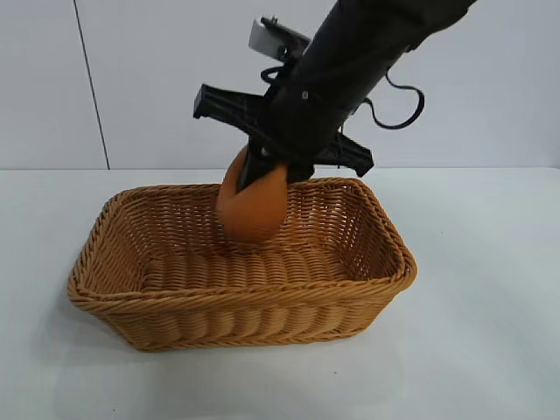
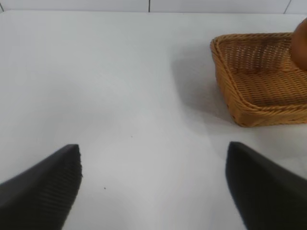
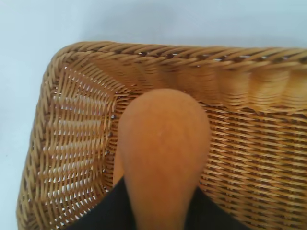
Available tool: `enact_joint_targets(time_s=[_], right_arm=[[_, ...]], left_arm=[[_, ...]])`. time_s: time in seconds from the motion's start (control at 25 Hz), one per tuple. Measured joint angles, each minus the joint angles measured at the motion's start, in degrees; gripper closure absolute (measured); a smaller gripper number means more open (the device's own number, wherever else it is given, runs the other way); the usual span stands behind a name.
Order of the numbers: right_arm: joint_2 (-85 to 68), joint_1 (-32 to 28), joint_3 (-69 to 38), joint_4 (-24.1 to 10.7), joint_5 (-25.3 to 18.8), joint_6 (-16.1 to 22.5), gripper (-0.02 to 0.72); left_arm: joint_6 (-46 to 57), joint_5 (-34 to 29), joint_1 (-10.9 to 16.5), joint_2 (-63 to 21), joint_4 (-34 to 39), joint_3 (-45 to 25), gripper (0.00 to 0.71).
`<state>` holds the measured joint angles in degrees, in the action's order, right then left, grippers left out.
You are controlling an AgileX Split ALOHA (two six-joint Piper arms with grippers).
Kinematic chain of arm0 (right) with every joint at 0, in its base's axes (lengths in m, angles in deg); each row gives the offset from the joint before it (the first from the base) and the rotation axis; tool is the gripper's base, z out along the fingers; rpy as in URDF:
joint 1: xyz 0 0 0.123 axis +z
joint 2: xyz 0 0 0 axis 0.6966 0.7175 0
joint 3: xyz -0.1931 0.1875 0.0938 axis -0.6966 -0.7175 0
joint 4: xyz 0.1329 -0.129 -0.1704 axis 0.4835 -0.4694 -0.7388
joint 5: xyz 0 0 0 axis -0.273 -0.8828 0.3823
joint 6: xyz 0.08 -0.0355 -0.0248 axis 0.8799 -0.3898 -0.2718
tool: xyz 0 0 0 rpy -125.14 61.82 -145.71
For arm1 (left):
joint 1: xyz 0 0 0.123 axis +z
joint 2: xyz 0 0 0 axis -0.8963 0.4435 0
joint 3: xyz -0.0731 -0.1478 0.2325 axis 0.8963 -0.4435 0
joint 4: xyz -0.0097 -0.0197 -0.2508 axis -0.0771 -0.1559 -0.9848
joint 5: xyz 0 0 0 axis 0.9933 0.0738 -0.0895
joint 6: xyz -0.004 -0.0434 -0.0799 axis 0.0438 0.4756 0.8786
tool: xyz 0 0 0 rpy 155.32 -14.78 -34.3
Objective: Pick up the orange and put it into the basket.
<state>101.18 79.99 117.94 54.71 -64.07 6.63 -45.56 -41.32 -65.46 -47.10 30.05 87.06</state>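
Note:
The tan woven basket [image 1: 385, 278] stands on the white table in the middle of the exterior view. My right gripper [image 1: 267, 175] reaches down from the upper right and is shut on the orange [image 1: 254, 206], holding it just above the basket's floor, inside the rim near the far wall. In the right wrist view the orange [image 3: 163, 148] fills the centre over the basket's weave [image 3: 72, 143], with the dark fingers [image 3: 108, 211] on either side. My left gripper [image 2: 153, 187] is open and empty over bare table, with the basket [image 2: 249, 103] and an edge of the orange [image 2: 301, 38] farther off.
The white table [image 1: 481, 350] surrounds the basket on all sides. A white wall with a vertical seam stands behind. The left arm is out of the exterior view.

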Motion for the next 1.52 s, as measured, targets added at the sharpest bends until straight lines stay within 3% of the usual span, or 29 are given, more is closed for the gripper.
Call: enact_joint_targets(time_s=[0.28, 0.36, 0.52, 0.64, 0.8, 0.92, 1.08, 1.28, 1.36, 1.52], right_arm=[[3.29, 0.04, -0.06, 0.14, 0.01, 0.0, 0.622], [3.29, 0.04, -0.06, 0.14, 0.01, 0.0, 0.512], [3.29, 0.04, -0.06, 0.4, -0.84, 0.0, 0.158], [3.29, 0.04, -0.06, 0.46, -2.08, 0.0, 0.053], [2.58, 0.04, 0.0, 0.06, -5.44, 0.0, 0.029], [1.94, 0.04, 2.5, -2.35, -10.63, 0.0, 0.028], [1.69, 0.04, 10.06, -8.03, -21.34, 0.51, 0.028], [1.59, 0.04, 18.82, -18.79, -34.74, 4.07, 0.028], [1.44, -0.15, 20.86, -22.13, -37.97, 4.5, 0.028], [1.19, -2.41, 21.85, -23.47, -39.29, 4.68, 0.028]], left_arm=[[0.0, -0.05, 0.0, 0.0, 0.0, 0.0, 0.121], [0.0, -0.05, 0.0, 0.0, 0.0, 0.0, 0.121], [0.0, -0.05, 0.0, 0.0, 0.0, 0.0, 0.121], [0.0, -0.05, 0.0, 0.0, 0.0, 0.0, 0.121], [0.0, -0.05, 0.0, 0.0, 0.0, 0.0, 0.121], [0.0, -0.05, 0.0, 0.0, 0.0, 0.0, 0.121], [0.0, -0.05, 0.0, 0.0, 0.0, 0.0, 0.121], [0.0, -0.05, 0.0, 0.0, 0.0, 0.0, 0.121], [0.0, -0.05, 0.0, 0.0, 0.0, 0.0, 0.121], [0.0, -0.05, 0.0, 0.0, 0.0, 0.0, 0.121]])
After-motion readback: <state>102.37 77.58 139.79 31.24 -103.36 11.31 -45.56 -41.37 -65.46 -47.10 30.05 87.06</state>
